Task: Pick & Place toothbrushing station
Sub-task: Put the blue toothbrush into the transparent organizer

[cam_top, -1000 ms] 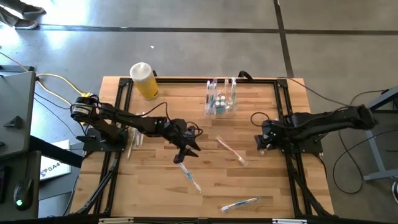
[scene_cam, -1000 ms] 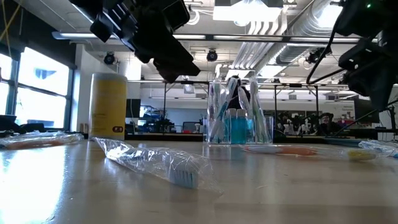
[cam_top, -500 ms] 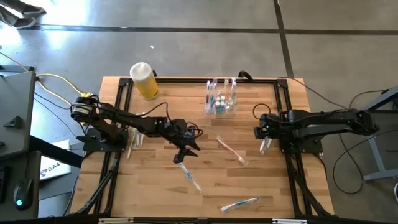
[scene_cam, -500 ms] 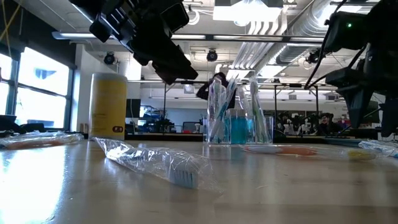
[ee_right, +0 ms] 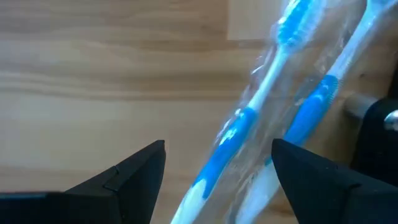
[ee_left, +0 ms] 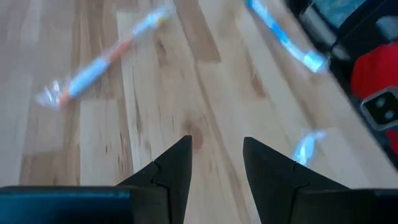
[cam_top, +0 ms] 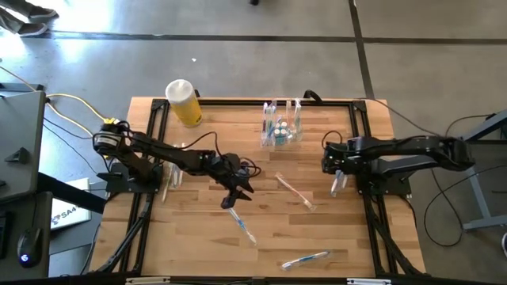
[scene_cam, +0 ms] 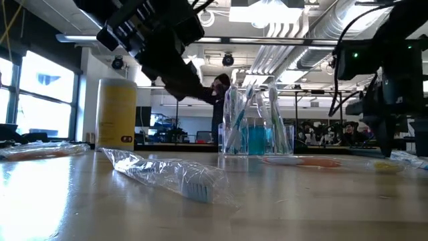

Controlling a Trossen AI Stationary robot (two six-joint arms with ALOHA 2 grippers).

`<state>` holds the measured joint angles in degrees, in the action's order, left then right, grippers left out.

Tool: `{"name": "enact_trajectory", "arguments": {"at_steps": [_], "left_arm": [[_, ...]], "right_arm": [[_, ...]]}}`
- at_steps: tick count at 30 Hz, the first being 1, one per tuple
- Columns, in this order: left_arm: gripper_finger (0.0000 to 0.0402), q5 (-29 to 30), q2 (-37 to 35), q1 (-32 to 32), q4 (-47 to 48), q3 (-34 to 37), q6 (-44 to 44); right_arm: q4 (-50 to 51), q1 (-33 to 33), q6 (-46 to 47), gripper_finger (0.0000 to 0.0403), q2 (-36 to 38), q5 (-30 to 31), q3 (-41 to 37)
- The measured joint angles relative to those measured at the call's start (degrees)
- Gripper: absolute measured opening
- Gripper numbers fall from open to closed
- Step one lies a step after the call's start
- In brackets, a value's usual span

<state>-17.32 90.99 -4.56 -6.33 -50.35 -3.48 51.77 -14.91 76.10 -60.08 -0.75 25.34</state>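
Observation:
A clear cup [cam_top: 281, 128] stands upright at the table's far middle, with toothbrushes and teal tubes in it. Wrapped toothbrushes lie flat on the wood: one blue [cam_top: 242, 225] just nearside of my left gripper [cam_top: 234, 196], a pink one [cam_top: 295, 192] at the centre, and another blue one [cam_top: 305, 259] near the front edge. My left gripper [ee_left: 216, 163] hovers open with bare wood between its fingers. My right gripper [cam_top: 337, 179] points down, open, over a clear wrap with two blue toothbrushes [ee_right: 249, 121] by the right rail. Its fingers stand on either side of the wrap.
A yellow cylinder with a white top [cam_top: 184, 101] stands at the far left corner. More wrapped brushes [cam_top: 170, 174] lie by the left rail. Black frame rails [cam_top: 372, 229] run along the table's sides. In the low view, one wrapped brush [scene_cam: 167, 175] lies close to the camera.
My right gripper has swung a little toward the table's middle and sunk lower, with its wrist turning. It now stands over the wrapped blue toothbrushes by the right rail. Its fingers have stayed open.

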Motion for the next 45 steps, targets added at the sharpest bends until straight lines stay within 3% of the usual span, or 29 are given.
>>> {"name": "enact_trajectory", "arguments": {"at_steps": [10, 24, 34, 39, 45], "left_arm": [[0.0140, -0.03, 0.06, 0.00, -0.08, 0.46, 0.08], [0.0140, -0.02, 0.06, 0.00, 0.34, 0.46, 0.22], [0.0140, 0.00, 0.06, 0.00, 0.24, 0.46, 0.22], [0.0140, 0.00, 0.06, 0.00, 0.18, 0.46, 0.22], [0.0140, 0.07, 1.20, 0.00, -0.54, 0.44, 0.22]], "right_arm": [[-3.22, -0.42, -7.76, 0.0286, -9.78, 3.70, 0.39], [-8.37, -0.43, -19.73, 0.0286, -10.18, 7.85, 0.14], [-20.32, 1.82, -23.98, 0.0283, -10.44, 7.76, 0.04], [-23.13, 2.94, -25.46, 0.0237, -10.59, 7.60, 0.00], [-23.21, 2.88, -25.40, 0.0124, -10.58, 7.48, -0.02]]}}
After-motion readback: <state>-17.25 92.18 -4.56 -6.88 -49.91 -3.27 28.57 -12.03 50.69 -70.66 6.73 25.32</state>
